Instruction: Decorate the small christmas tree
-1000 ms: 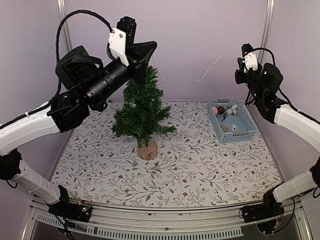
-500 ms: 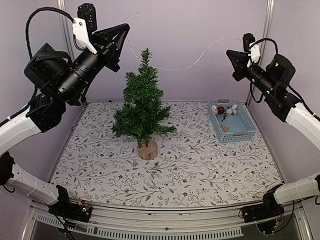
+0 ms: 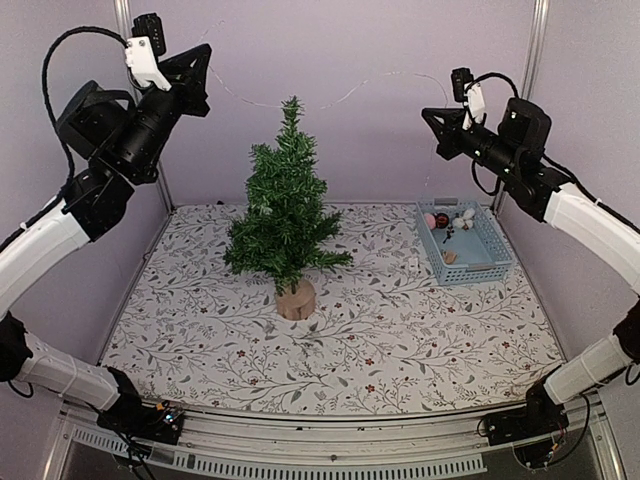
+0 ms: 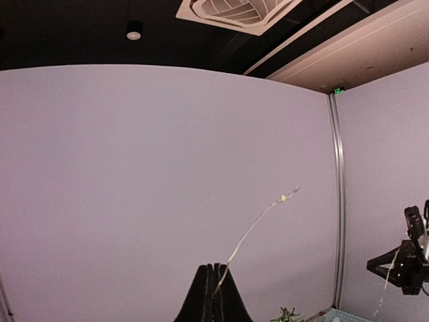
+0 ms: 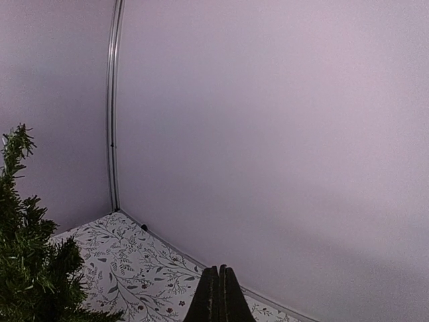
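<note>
Top external view: the small christmas tree (image 3: 285,215) is seen upright, centre-left on the table (image 3: 400,330). It is judged light, bristly and easily tipped, so it is best held by the stump (image 3: 296,298). The left gripper (image 3: 206,49) is pinched on a thin wire (image 3: 345,94). The right gripper (image 3: 427,113) is pressed together. Since earlier, the left gripper has been lifted off the treetop to the upper left.

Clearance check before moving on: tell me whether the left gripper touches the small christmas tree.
Apart. In the top external view the left gripper hangs high and left, bare wall between it and the small christmas tree.
</note>
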